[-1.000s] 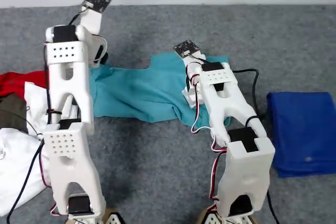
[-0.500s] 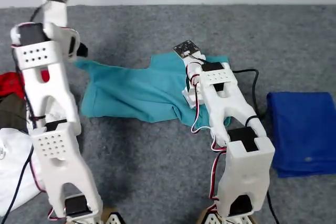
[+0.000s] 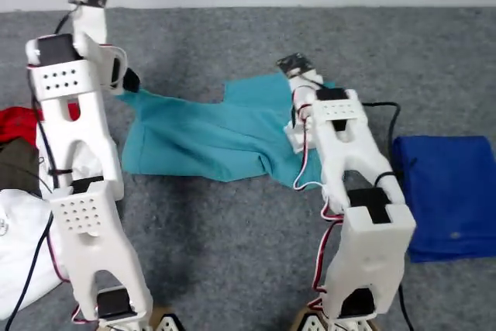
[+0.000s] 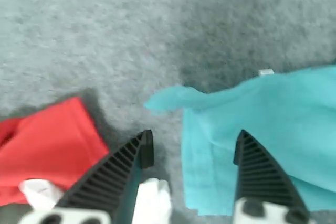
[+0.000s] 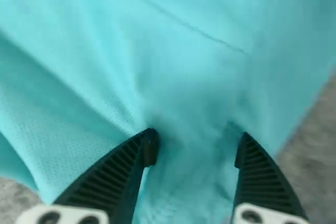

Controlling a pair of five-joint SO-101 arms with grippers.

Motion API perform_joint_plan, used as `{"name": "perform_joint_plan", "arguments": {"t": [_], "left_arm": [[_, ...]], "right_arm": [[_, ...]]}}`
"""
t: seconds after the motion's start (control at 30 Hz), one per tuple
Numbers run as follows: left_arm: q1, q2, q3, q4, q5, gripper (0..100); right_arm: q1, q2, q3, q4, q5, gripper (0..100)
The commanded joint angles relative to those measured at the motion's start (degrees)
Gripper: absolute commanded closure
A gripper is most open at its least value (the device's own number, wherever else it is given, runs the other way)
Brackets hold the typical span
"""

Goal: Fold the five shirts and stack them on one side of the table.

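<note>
The grey worktop (image 3: 232, 269) carries everything. The teal shirt (image 3: 201, 133) lies unfolded and rumpled across its middle. A folded blue shirt (image 3: 446, 191) rests at the right edge, well apart. A white shirt (image 3: 19, 246) and a red shirt (image 3: 15, 122) lie loose at the left.

My left end effector (image 4: 194, 142) hangs with fingers apart over the teal shirt's far left corner, and the red shirt is near it. My right end effector (image 5: 196, 140), fingers also spread, is over the teal shirt's right part, where the cloth puckers.

My worry is that closing on the left catches only the thin edge and slips, or snags the red shirt. On the right, a pinch over bunched layers would likely make a crooked fold.
</note>
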Motion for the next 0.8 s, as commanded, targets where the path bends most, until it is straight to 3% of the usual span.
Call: {"name": "perform_joint_plan", "arguments": {"t": [0.0,0.1,0.57,0.77], "left_arm": [[3.1,-0.4,1.3,1.1,0.6,75],[5.1,-0.4,1.7,1.1,0.6,75],[6.3,-0.4,1.8,1.1,0.6,75],[6.3,-0.4,3.8,1.1,0.6,75]], "right_arm": [[1.2,-4.6,-1.4,0.5,0.6,88.2],[1.3,-3.1,-0.6,-0.6,0.6,99.0],[12.7,-0.5,-1.4,-1.2,0.7,98.8],[10.3,-3.4,-1.4,1.4,4.5,96.9]]}}
